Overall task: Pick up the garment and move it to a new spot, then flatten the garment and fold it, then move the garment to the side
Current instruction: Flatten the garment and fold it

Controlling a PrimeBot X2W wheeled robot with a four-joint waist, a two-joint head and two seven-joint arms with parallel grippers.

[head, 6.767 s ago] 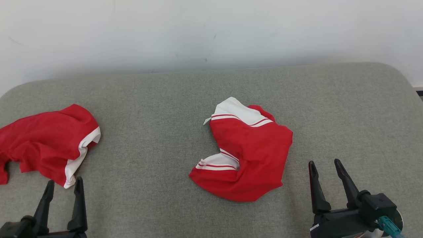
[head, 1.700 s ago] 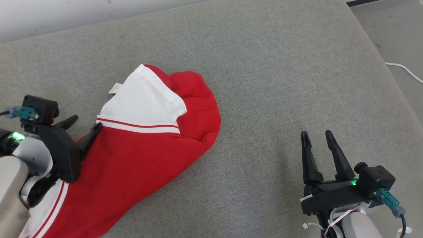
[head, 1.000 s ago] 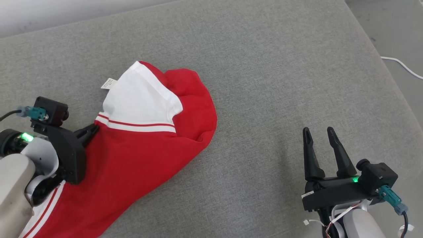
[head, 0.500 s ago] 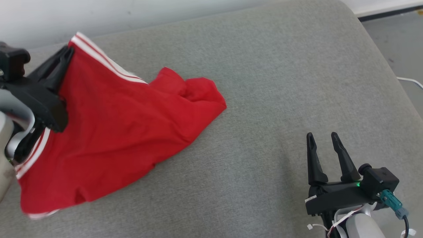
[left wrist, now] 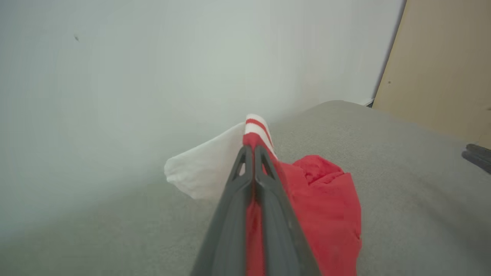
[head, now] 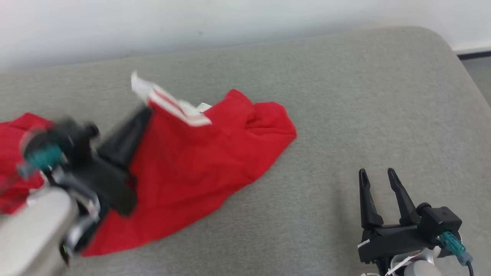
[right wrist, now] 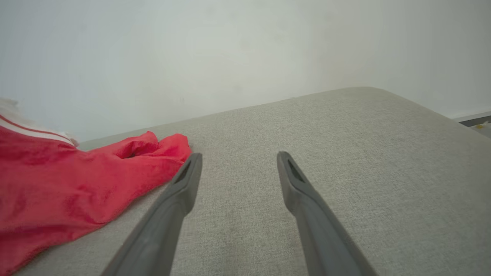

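My left gripper (left wrist: pixel 249 151) is clamped on the white-striped hem of the red jersey garment (head: pixel 199 161), raised at centre-left of the frame with its tail on the grey fabric-covered table (head: pixel 345 115) — the relocating step, I judge. My right gripper (head: pixel 376 171) waits at lower right, fingers apart. Next I pick a landing spot, then let go.

Both arms are built the same. The right gripper (head: pixel 376 171) is two long, black, tapered plastic fingers (head: pixel 367 203) on a chunky black base block (head: pixel 387 245) with a small white label (head: pixel 363 243) at one corner. Up close the fingers look dark grey, each with a narrow slot near the tip. Beside the base sits a little black box (head: pixel 439 226) with a teal plug (head: pixel 448 238) and a dark cable (head: pixel 466 262) coming off it. Behind that is a pale rounded wrist (head: pixel 418 269). The left gripper (left wrist: pixel 250 148) matches it, with a blurry second teal plug (head: pixel 41 158) and a pale grey forearm (head: pixel 32 230) behind.
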